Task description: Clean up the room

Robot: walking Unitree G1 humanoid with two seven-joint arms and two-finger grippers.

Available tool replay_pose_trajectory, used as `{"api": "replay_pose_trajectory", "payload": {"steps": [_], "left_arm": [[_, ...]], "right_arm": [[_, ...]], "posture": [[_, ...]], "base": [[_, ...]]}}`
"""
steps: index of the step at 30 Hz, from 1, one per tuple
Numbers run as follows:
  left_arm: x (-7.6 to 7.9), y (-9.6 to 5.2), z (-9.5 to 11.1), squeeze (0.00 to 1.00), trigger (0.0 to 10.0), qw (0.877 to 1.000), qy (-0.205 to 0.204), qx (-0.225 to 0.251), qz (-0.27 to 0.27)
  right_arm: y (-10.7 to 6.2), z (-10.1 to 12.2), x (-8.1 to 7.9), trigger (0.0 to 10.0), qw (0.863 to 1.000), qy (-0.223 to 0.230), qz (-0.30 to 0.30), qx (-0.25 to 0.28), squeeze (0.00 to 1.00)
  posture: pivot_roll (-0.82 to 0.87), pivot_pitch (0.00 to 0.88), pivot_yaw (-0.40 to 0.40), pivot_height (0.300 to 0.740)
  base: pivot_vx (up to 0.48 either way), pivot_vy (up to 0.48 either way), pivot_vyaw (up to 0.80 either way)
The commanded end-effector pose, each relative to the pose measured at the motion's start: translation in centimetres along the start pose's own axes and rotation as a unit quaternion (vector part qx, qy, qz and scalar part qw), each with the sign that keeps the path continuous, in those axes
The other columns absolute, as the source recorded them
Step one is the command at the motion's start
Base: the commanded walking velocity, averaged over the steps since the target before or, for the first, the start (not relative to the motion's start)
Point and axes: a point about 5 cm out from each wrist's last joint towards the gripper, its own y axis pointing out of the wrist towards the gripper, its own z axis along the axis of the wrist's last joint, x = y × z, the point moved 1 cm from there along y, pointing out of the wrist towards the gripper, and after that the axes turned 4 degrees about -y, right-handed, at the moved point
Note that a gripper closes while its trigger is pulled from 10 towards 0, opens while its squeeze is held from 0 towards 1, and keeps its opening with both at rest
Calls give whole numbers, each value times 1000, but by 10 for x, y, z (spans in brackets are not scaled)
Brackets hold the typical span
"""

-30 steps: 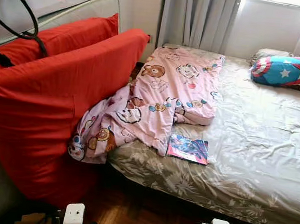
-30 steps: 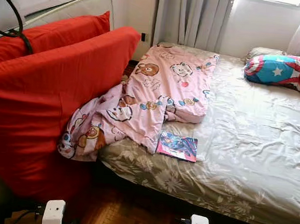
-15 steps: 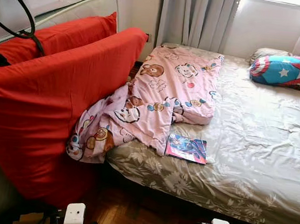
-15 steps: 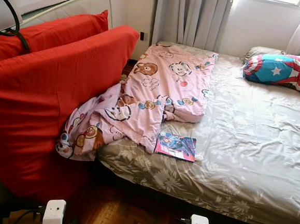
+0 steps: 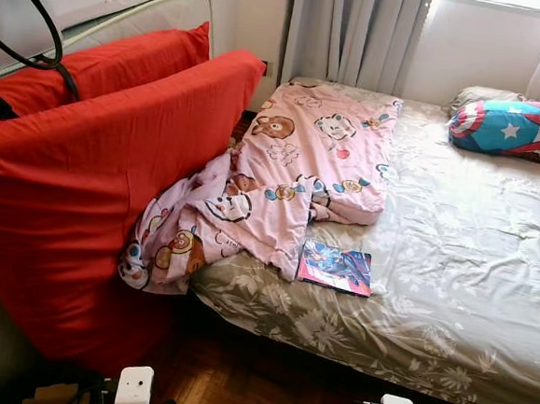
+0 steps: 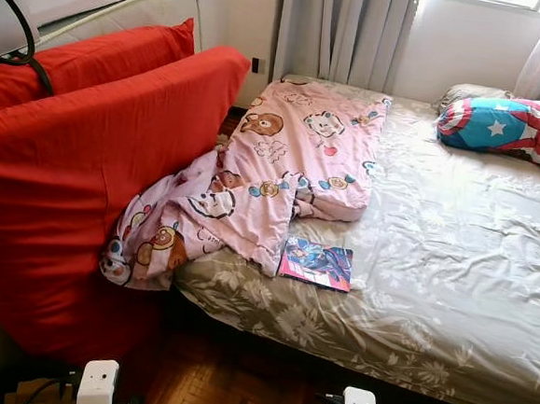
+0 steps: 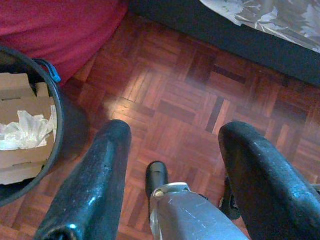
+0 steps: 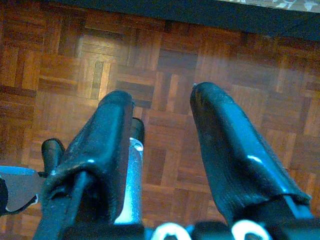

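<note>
Bed (image 5: 468, 302): covered with a beige floral sheet; the surface is wrinkled.
Pink blanket (image 5: 320, 159): spread along the left part of the bed; its near end is draped over the bed's left edge.
Book (image 5: 338, 267): laid flat on the bed, touching the near edge of the pink blanket.
Star pillow (image 5: 505, 127): placed at the far right of the bed, well apart from the book.
Grey pillow (image 5: 484, 94): placed just behind the star pillow.
Floor (image 7: 190, 95): wooden parquet, seen below the bed's near edge.
Black bin (image 7: 55, 107): stood on the floor near the bed; cardboard and crumpled paper are held inside.
</note>
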Motion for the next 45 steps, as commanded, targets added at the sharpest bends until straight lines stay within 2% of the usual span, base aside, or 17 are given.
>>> {"api": "replay_pose_trajectory", "payload": {"steps": [1, 12, 13, 14, 17, 27, 32, 35, 37, 41, 43, 44, 45], "left_arm": [[-30, -39, -84, 0, 10000, 994, -22, -108, 14], [-30, -39, -84, 0, 10000, 994, -22, -108, 14], [-30, -39, -85, 0, 10000, 994, -28, -107, 18], [-34, -42, -87, 0, 10000, 994, -31, -106, 23], [-41, -46, -91, 0, 10000, 993, -33, -106, 29], [-42, -46, -89, 0, 10000, 994, -44, -92, 26], [-41, -45, -84, 0, 10000, 996, -43, -69, 21], [-40, -45, -78, 0, 10000, 998, -50, -38, 21], [-39, -44, -71, 0, 10000, 999, -48, -4, 16], [-38, -44, -67, 0, 10000, 999, -46, 17, 8], [-25, -10, 22, 0, 10000, 993, -24, 118, -16], [-20, -3, 56, 0, 10000, 987, -14, 160, -25], [-17, -3, 83, 0, 10000, 978, 0, 205, -37]], "right_arm": [[-22, -61, 32, 10000, 998, 38, -11, -53, 0], [-22, -61, 32, 10000, 998, 38, -11, -53, 0], [-22, -61, 32, 10000, 998, 40, -11, -53, 0], [-24, -65, 29, 10000, 997, 53, -9, -54, 0], [-25, -72, 24, 10000, 996, 73, -6, -55, 0], [-26, -72, 24, 10000, 995, 80, -4, -51, 0], [-25, -68, 25, 10000, 996, 80, -7, -31, 0], [-25, -60, 27, 10000, 997, 77, -10, 2, 0], [-25, -54, 28, 10000, 995, 93, -12, 36, 0], [-26, -49, 28, 10000, 994, 93, -8, 57, 0], [-26, -47, 27, 10000, 994, 91, -7, 68, 0], [-13, -4, 21, 10000, 990, 79, 0, 116, 0], [-4, 61, 12, 10000, 980, 66, 12, 189, 0]], "posture": [[88, 0, -74, 740], [88, 0, -74, 740], [86, 0, -75, 740], [67, 0, -28, 740], [68, 0, -27, 740], [73, 0, -28, 740], [83, 0, -37, 740], [98, 0, -47, 740], [100, 0, -49, 740], [97, 0, -53, 740], [96, 0, -54, 740], [93, 0, -55, 740], [88, 0, -56, 740]], "base": [[0, 0, 0], [0, 0, 0], [0, 0, 0], [0, 0, 0], [0, 0, 0], [0, 0, 0], [0, 0, 0], [0, 0, 0], [0, 0, 0], [0, 0, 0], [0, 0, 0], [0, 0, 0], [0, 0, 0]]}}
